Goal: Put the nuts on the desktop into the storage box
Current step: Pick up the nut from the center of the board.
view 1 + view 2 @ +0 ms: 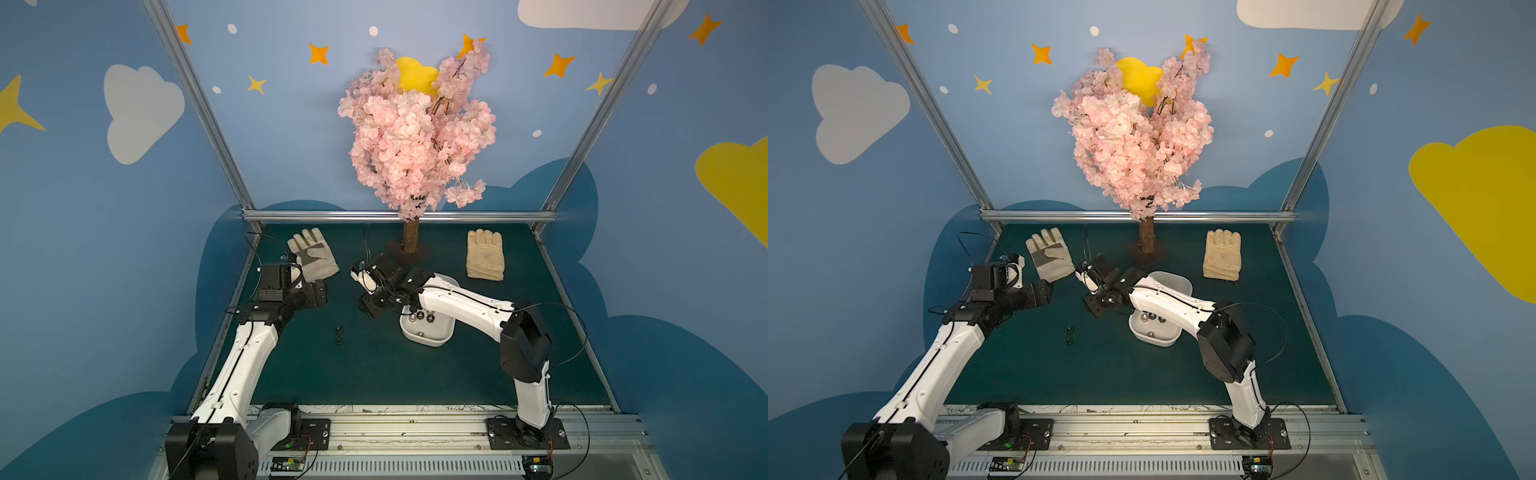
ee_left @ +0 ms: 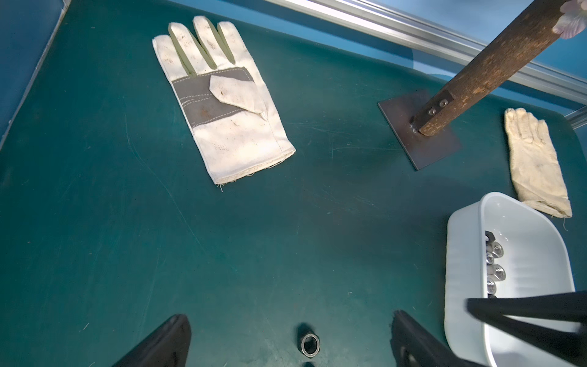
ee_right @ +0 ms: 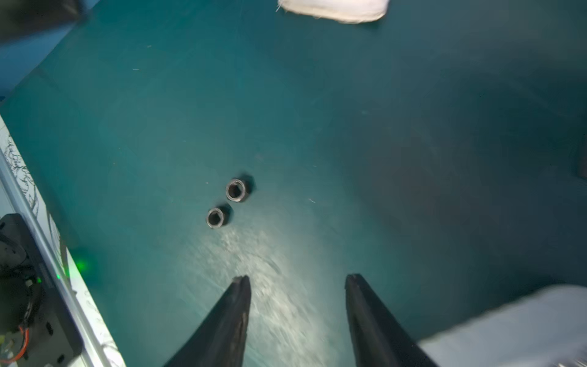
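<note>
On the matte dark green worktop [image 1: 415,374], two black hexagonal nuts [image 3: 236,190], each with a round centre hole, are lying near each other but apart, on the left arm's side of the storage box [image 2: 470,228]. This box, a shallow tray of glossy white plastic with rounded corners, is holding a cluster of shiny silver nuts [image 2: 495,267] and a few black ones. The right pincer [image 3: 297,278] is hanging released and empty, its tapered black fingers parted just beside the box rim. The left pincer [image 2: 290,317] is standing spread wide, gripping nothing, with one black nut lying on the worktop below its gap. A stitched canvas glove [image 2: 232,105] and a knitted cream glove [image 2: 536,165] are lying flat at the far side.
</note>
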Tool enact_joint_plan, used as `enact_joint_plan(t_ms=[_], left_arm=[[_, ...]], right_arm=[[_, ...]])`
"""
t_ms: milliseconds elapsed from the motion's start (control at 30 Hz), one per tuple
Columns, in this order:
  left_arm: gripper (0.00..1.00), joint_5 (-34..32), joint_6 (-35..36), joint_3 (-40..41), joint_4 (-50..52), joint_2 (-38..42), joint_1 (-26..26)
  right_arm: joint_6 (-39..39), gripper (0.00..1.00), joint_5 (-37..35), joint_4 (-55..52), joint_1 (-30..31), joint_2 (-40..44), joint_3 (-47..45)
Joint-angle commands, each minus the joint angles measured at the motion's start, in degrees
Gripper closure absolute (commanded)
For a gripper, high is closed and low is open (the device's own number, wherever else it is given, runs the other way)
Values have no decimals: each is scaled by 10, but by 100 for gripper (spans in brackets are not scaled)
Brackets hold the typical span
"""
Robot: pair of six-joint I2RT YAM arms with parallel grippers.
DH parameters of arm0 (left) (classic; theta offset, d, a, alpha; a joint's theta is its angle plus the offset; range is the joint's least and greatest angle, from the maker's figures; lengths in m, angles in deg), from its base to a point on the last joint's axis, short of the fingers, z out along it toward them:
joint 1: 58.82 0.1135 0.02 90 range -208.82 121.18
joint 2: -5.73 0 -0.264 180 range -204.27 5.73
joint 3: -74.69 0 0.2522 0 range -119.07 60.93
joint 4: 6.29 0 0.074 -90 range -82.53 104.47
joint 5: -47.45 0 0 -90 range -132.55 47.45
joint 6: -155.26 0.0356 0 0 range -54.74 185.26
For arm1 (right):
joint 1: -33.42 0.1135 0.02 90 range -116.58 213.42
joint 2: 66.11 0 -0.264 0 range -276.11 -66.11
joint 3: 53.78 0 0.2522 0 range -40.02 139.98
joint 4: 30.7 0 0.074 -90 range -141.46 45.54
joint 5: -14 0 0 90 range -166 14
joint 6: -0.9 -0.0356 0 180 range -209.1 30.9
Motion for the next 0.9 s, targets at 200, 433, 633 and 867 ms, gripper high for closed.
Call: enact_joint_plan(t_ms=[200, 433, 633, 867], left_arm=[[0, -16, -2, 9, -8, 20, 0], [0, -14, -1, 8, -9, 22, 0], [0, -12, -2, 8, -9, 21, 0], [0, -14, -1, 8, -9, 25, 1]], right_arm=[[-3, 38, 32, -5, 45, -153, 120], [19, 38, 8, -34, 65, -208, 161], [22, 38, -18, -55, 67, -235, 187], [13, 45, -37, -75, 68, -268, 217]])
